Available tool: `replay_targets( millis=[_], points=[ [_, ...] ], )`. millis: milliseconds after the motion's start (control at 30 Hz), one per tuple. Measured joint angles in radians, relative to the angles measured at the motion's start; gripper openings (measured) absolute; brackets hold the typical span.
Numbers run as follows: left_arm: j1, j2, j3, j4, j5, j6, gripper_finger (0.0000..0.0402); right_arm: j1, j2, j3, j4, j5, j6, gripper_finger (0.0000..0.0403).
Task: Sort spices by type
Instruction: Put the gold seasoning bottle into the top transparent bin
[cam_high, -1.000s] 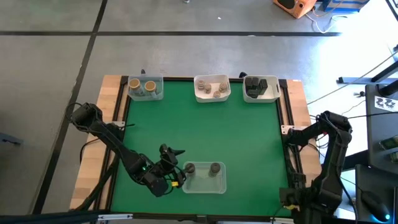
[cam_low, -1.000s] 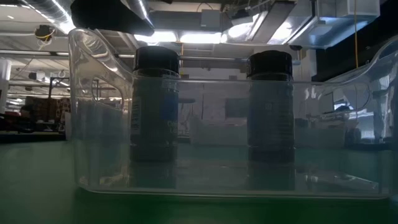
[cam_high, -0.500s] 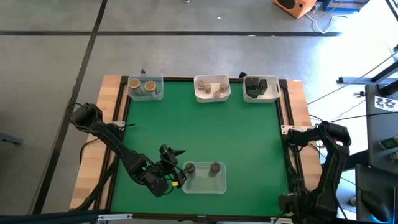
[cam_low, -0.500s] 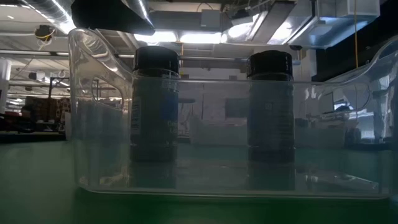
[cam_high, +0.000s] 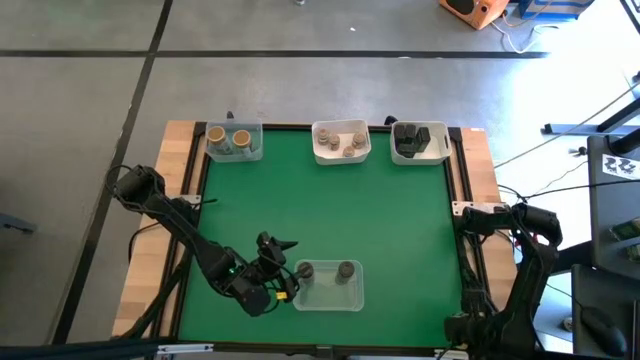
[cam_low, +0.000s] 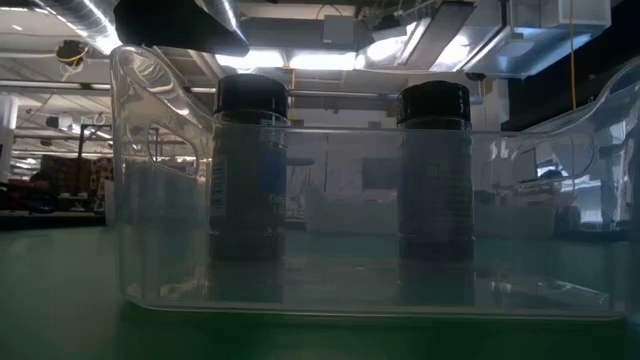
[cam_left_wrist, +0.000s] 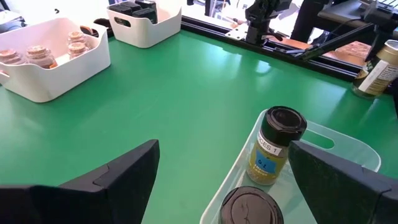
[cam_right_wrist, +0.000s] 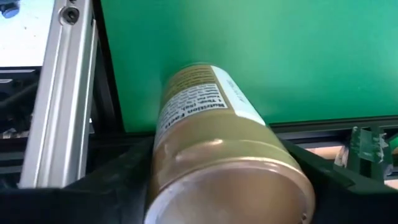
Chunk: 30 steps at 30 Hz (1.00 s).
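Clamping tan jar (cam_right_wrist: 217, 155), right gripper (cam_right_wrist: 217, 186) wrist-cam only, left gripper (cam_left_wrist: 224, 180) spread.

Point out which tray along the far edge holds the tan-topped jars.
The clear tray at the far left corner; the middle white tray holds pale-topped jars, the right one dark.

- Green desk (cam_high: 330, 215), wooden side strips.
- Far edge: clear tray (cam_high: 234, 143), white tray (cam_high: 341, 142), second white tray (cam_high: 419, 143).
- Near edge: clear tray (cam_high: 327, 287) holding two dark-capped jars (cam_high: 346, 270).
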Motion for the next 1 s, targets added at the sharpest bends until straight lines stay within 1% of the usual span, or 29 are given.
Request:
replay_targets(
  millis=[100,233,300,400,500,600,800,1000],
  points=[
    [0.0,0.0,0.0,0.0,0.0,0.0,0.0339,-0.018,-0.002,0.001,-0.008,-0.001,-0.009,0.0282],
    [0.0,0.0,0.0,0.0,0.0,0.0,0.0339,-0.061,-0.006,0.039,-0.092,0.016,-0.057,0.0282],
    [0.0,0.0,0.0,0.0,0.0,-0.001,0.0339,-0.083,-0.015,0.066,-0.157,0.066,-0.102,0.0282],
    [0.0,0.0,0.0,-0.001,0.001,-0.019,0.0339,-0.122,-0.035,0.104,-0.251,0.178,-0.164,0.0282],
    [-0.006,0.0,0.0,0.0,0.001,-0.043,0.0339,-0.173,-0.07,0.119,-0.315,0.285,-0.221,0.0282],
    [-0.013,0.0,0.0,-0.001,0.001,-0.051,0.0339,-0.235,-0.101,0.119,-0.328,0.381,-0.291,0.0282],
    [-0.004,0.0,0.0,-0.001,0.001,-0.018,0.0339,-0.406,-0.168,0.119,-0.338,0.503,-0.48,0.0283],
    [0.039,0.0,0.0,-0.001,0.001,0.032,0.0339,-0.6,-0.231,0.119,-0.339,0.585,-0.663,0.0284]
  ],
)
